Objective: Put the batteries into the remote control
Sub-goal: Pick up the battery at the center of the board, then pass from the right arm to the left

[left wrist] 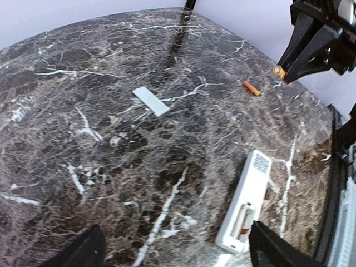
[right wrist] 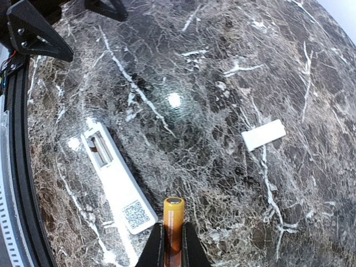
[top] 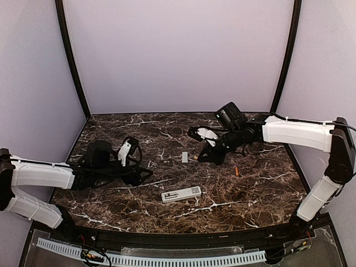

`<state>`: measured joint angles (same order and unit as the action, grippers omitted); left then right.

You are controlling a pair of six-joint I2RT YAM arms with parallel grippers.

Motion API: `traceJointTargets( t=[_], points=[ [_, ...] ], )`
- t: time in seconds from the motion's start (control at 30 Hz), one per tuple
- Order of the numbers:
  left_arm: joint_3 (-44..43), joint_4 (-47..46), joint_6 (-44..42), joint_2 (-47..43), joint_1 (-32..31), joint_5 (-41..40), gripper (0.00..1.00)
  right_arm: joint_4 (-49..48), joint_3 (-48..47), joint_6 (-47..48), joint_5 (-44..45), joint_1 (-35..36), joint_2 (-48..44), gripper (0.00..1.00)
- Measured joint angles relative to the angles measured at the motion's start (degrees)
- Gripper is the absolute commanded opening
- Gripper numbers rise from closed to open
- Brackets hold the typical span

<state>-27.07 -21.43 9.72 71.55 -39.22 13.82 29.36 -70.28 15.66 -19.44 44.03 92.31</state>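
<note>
Your right arm (top: 295, 133) reaches in over the marble table (top: 111, 125) with its wrist tipped down. The right gripper (right wrist: 173, 247) is pinched on an orange battery (right wrist: 173, 219). Your left arm (top: 41, 175) lies low, and the left gripper (left wrist: 177, 253) is spread wide with nothing in it. The white remote control (top: 181, 194) lies flat near the front with its slot facing up. Something orange-brown sits in the slot, but you can't tell what. The battery cover (top: 184, 157) lies apart from the remote, and a second battery (top: 236, 171) lies loose on the right.

You face dark brown marble tabletop (top: 139, 211), white veins throughout. Small flat white rectangular plate (top: 184, 157) lies on it, near middle. Pale lilac walls (top: 178, 55) on three sides. Black corner posts (top: 72, 61) slant outward at back.
</note>
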Motion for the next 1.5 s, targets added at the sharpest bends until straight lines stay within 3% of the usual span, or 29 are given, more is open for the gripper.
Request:
traceJointTargets(
  t=[0.07, 0.27, 0.47, 0.63, 1.2, 1.5],
  points=[
    [0.1, -2.0, 1.5, 0.1, 0.0, 3.0, 0.71, 0.0, 0.0, 1.0, -0.3, 1.2, -0.2, 0.0],
    [-1.4, -15.1, 12.6, 5.0, 0.0, 11.0, 0.59, -2.6, -0.1, 3.0, -1.4, 5.6, -3.0, 0.0],
    [-2.1, -34.7, 30.6, 15.2, 0.0, 16.3, 0.57, -5.6, -2.1, 4.7, -1.2, 7.6, -3.5, 0.0],
    [-3.9, -42.8, 37.5, 18.3, -0.4, 19.3, 0.57, -6.7, -2.3, 5.8, 1.0, 9.2, -3.3, 0.0],
    [-10.1, -34.9, 34.8, 18.3, -4.9, 20.8, 0.5, -7.1, -3.0, 7.8, 5.6, 11.9, -1.8, 0.0],
    [-13.2, -29.5, 32.0, 18.4, -5.7, 20.9, 0.33, -7.3, -3.0, 7.9, 6.6, 12.3, -1.8, 0.0]
  ],
)
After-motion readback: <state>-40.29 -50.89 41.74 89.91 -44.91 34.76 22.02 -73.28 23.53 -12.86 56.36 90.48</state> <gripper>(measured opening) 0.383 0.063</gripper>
